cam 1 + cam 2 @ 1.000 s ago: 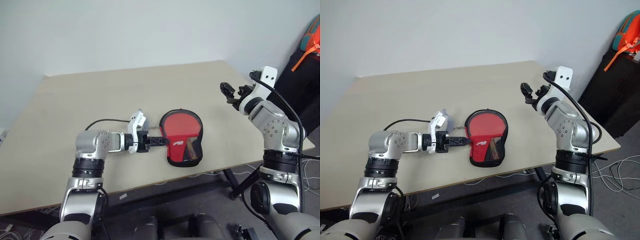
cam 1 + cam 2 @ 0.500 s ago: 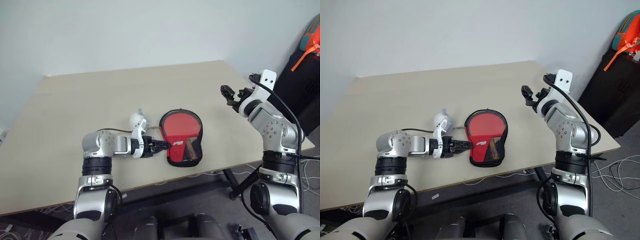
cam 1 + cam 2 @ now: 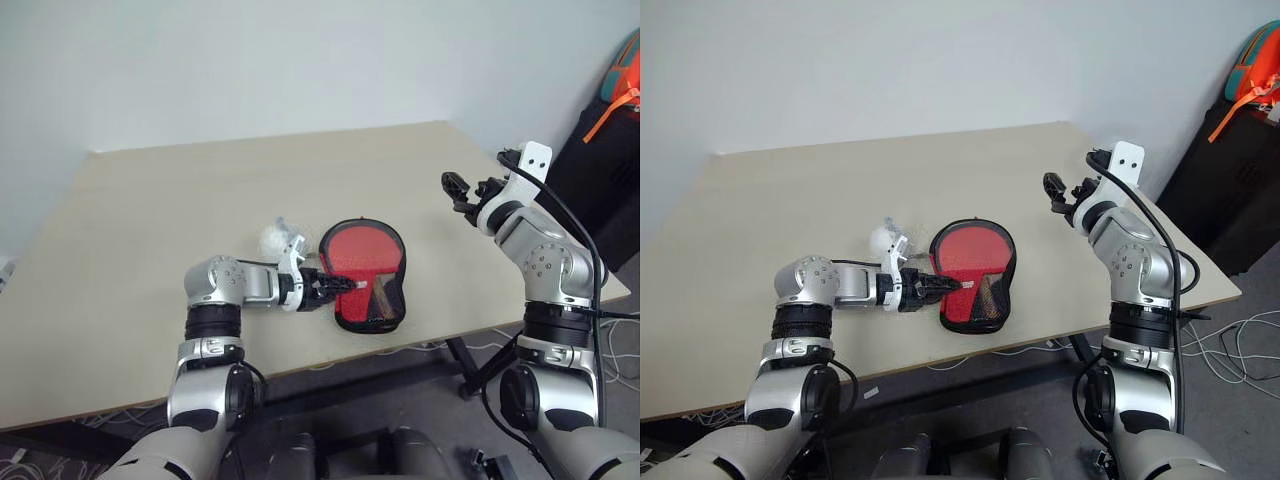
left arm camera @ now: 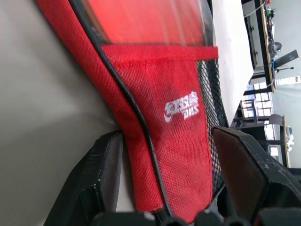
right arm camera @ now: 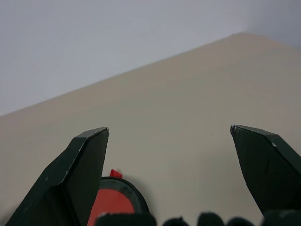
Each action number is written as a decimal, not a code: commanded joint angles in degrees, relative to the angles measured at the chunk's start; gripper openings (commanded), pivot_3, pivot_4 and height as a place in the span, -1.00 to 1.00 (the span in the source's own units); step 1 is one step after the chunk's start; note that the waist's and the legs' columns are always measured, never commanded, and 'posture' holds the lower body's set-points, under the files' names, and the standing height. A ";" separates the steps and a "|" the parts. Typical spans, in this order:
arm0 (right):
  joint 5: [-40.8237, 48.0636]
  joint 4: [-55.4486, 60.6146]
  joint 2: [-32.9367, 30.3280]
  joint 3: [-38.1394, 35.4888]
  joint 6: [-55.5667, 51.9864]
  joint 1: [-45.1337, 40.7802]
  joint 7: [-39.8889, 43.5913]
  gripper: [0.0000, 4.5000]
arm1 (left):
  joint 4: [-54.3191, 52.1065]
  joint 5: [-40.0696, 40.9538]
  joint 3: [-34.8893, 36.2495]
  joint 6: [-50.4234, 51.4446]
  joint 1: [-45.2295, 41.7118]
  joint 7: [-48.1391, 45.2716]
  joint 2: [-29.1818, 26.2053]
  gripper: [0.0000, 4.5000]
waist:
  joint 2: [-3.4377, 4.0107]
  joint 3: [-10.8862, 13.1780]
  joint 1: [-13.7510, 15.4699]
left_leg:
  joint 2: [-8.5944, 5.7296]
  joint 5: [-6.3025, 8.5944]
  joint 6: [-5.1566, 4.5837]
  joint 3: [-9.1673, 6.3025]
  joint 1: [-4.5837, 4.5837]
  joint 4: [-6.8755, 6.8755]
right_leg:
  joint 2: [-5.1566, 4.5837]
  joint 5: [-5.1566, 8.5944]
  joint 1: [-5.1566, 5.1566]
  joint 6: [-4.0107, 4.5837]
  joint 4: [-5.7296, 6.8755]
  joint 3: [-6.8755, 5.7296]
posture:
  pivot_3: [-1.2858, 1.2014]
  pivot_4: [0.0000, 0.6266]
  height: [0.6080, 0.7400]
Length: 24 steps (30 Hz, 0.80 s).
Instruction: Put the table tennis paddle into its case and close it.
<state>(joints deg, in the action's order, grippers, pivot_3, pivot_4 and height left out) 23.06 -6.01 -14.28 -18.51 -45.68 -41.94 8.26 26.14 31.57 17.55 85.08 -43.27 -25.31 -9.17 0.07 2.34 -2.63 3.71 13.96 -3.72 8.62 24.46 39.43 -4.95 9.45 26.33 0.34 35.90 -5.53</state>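
Plain pale wall behind, and a big beige tabletop that takes up most of the view, with some dark bags off at the right edge. Near the front edge of the tabletop lies the case, flap down, and the table tennis paddle is already sitting inside it, red face up, with the handle tucked toward the mesh end, so I'd call the "put it in" half pretty much done. What's left is at most the closing: the black zipper rim looks like it lies shut or nearly so, though I can't tell if it's fully zipped. The left gripper is right at the left side of the case, jaws spread with the red mesh edge sitting between them but not squeezed on it, judging by the wrist view. The right gripper hangs up in the air well apart from everything, jaws wide and empty.
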 commanded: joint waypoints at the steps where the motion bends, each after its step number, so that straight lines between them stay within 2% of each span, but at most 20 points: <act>1: 0.84 1.82 -0.34 -0.42 1.23 -1.12 -0.25 1.00 | 0.56 0.78 0.32 -0.01 -1.53 0.77 2.09 0.39 | 0.00 0.00 0.02 | -0.02 0.00 0.00 0.00 0.00 0.00 | -0.01 0.00 -0.01 0.00 -0.01 -0.01 | 0.03 -1.00 0.75; 9: 0.94 2.32 -0.41 -0.50 1.07 -0.72 -0.66 1.00 | 2.07 1.17 2.46 0.20 -1.64 2.15 4.11 0.39 | 0.00 0.00 0.02 | -0.03 0.00 -0.01 -0.04 0.00 0.01 | -0.03 0.00 -0.03 0.00 -0.01 -0.01 | 0.03 -1.00 0.75; 12: 0.94 2.44 -0.54 -0.59 1.00 -0.55 -0.74 1.00 | 1.71 1.63 3.60 -0.43 -1.32 2.44 4.60 0.15 | 0.00 0.00 0.01 | -0.03 0.00 -0.01 -0.04 0.01 0.02 | -0.02 0.00 -0.02 0.00 -0.01 -0.02 | 0.03 -1.00 0.75; 18: 0.87 2.39 -0.61 -0.54 0.97 -0.55 -0.82 1.00 | -0.11 1.99 5.18 0.10 -0.63 3.80 4.76 -0.78 | 0.00 0.00 -0.06 | 0.00 0.01 -0.01 -0.06 0.00 0.02 | 0.00 0.00 0.02 0.00 0.00 0.00 | 0.03 -1.00 0.75; 24: 0.86 2.51 -0.41 -0.31 0.92 -0.48 -0.88 1.00 | -5.63 3.77 5.67 4.14 1.88 3.88 5.25 -0.78 | 0.00 0.00 -0.06 | 0.00 0.01 -0.02 -0.07 0.01 0.02 | 0.00 0.00 0.02 0.00 0.00 0.02 | 0.03 -1.00 0.75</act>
<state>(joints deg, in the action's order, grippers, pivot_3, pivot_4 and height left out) 23.07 -5.92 -14.36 -18.50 -45.69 -41.80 7.47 23.74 32.82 22.27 87.07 -40.87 -21.15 -4.21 0.07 2.34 -2.69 3.71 13.96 -3.73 8.55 24.47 39.45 -4.95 9.45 26.34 0.34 35.90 -5.52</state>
